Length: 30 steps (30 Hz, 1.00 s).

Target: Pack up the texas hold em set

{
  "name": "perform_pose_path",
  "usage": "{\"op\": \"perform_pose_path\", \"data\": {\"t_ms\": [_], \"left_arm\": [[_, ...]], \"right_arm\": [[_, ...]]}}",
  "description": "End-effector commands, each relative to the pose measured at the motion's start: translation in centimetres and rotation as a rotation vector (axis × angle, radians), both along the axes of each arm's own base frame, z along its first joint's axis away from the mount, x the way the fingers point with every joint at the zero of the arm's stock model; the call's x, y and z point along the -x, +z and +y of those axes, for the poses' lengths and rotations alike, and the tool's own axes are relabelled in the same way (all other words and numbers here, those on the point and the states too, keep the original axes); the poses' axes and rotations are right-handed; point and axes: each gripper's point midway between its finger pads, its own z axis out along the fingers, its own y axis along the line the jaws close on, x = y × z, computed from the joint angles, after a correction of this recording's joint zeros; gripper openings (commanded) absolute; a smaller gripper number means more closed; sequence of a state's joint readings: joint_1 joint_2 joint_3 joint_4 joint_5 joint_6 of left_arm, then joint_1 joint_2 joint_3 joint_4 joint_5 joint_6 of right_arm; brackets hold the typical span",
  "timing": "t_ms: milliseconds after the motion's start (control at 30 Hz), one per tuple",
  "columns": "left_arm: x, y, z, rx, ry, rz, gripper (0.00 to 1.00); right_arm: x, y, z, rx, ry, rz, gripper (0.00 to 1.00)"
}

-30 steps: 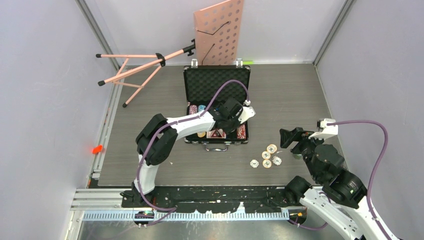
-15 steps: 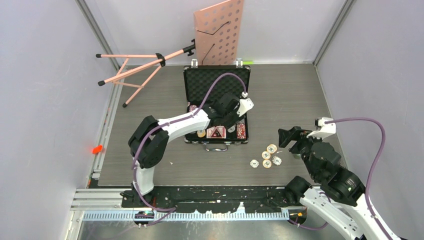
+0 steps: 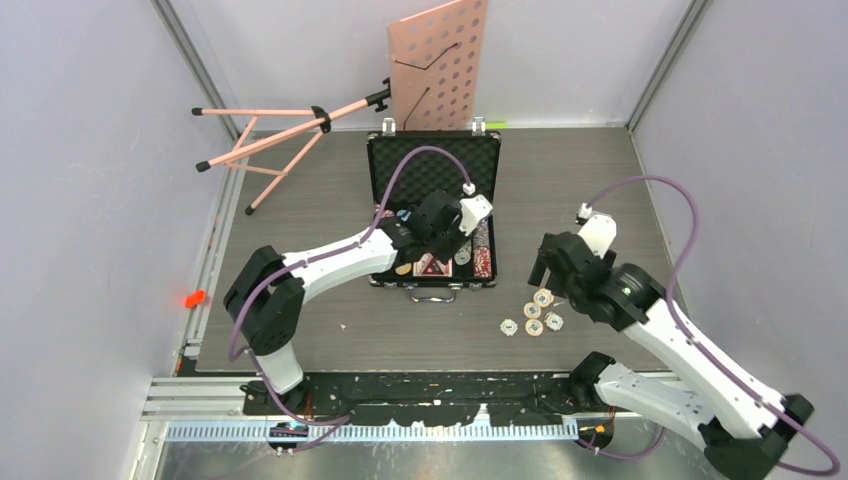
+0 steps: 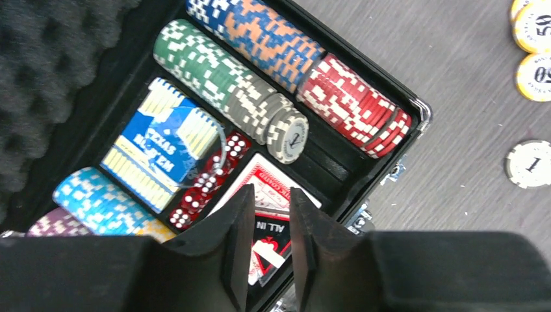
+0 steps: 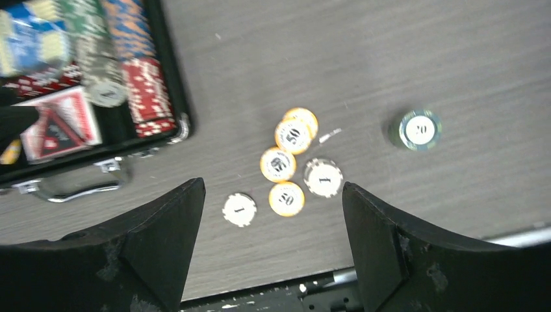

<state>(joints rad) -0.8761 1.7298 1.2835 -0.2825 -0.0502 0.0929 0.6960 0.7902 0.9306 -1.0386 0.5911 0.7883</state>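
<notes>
Loose chips (image 3: 533,312) lie on the table (image 3: 330,300), right of the briefcase (image 3: 440,172) holding cards (image 4: 266,185) and dice (image 4: 214,172).

Premises present as a robotics test cell within a laboratory. A grey wood-grain desk (image 3: 600,180) is boxed in on three sides by blank pale wall panels (image 3: 90,200), which are held in bare aluminium posts (image 3: 195,62) running to the upper corners of the frame. Along the bottom edge a left arm (image 3: 340,262) and a right arm (image 3: 690,345), both white and black, stand bolted to a metal mounting rail (image 3: 400,432), each trailing an exposed purple cable (image 3: 650,179).
</notes>
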Motion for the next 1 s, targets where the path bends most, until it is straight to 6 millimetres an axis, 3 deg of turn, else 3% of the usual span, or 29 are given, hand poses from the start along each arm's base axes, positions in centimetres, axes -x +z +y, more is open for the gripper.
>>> {"op": "perform_pose_path", "data": {"t_ms": [0, 167, 533, 767, 967], "left_arm": [[1.1, 1.1, -1.8, 0.152, 0.007, 0.072, 0.23], [1.3, -1.1, -3.3, 0.137, -0.024, 0.144, 0.00], [-0.5, -5.3, -4.2, 0.012, -0.059, 0.149, 0.00], [-3.0, -5.6, -3.3, -0.064, -0.009, 0.033, 0.00], [-4.1, -5.3, -2.7, -0.109, -0.010, -0.033, 0.00]], "right_arm": [[1.2, -1.1, -1.3, 0.032, -0.142, 0.111, 0.84], [1.0, -1.2, -1.3, -0.011, -0.154, 0.068, 0.83], [1.5, 0.1, -2.7, -0.080, -0.199, -0.050, 0.80], [1.4, 0.4, -3.1, -0.075, -0.209, -0.072, 0.80], [1.3, 0.3, -2.9, -0.078, -0.207, -0.069, 0.79]]}}
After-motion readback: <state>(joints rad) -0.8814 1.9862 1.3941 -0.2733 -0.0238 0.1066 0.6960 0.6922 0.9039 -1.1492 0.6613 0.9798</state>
